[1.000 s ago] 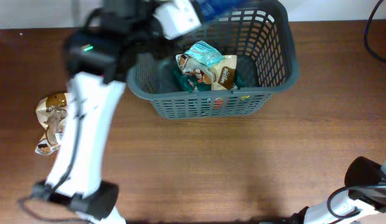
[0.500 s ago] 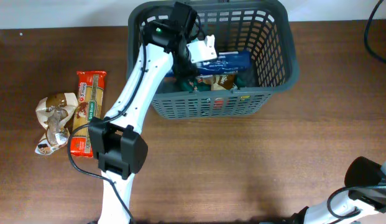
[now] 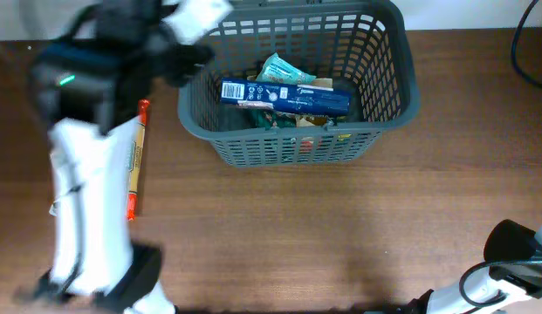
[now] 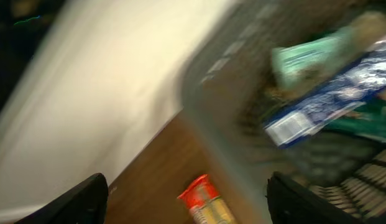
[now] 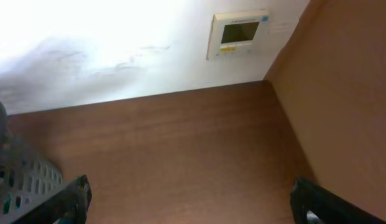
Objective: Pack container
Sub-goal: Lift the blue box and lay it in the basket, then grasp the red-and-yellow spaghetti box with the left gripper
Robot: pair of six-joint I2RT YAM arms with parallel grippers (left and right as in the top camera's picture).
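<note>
The container (image 3: 388,87) is a dark grey slotted basket at the back of the table. In it a long blue packet (image 3: 284,96) lies across a teal packet (image 3: 284,70) and other snack packets. My left arm (image 3: 96,105) is blurred, up and to the left of the container. My left gripper (image 4: 185,186) stands open and holds nothing, above a red packet (image 4: 205,202) on the table; the container's rim (image 4: 208,106) and the blue packet (image 4: 329,99) show to its right. My right gripper (image 5: 189,193) is open over bare wood, and the container's wall (image 5: 12,174) is at its left.
The red packet (image 3: 135,166) lies on the table left of the container, half hidden by my left arm. My right arm (image 3: 515,257) rests at the front right corner. A wall panel (image 5: 236,34) shows behind the table.
The left gripper opened and let go of the blue packet, which now lies in the container. The left arm has swung out to the left, over the red packet. The right arm has not moved.
</note>
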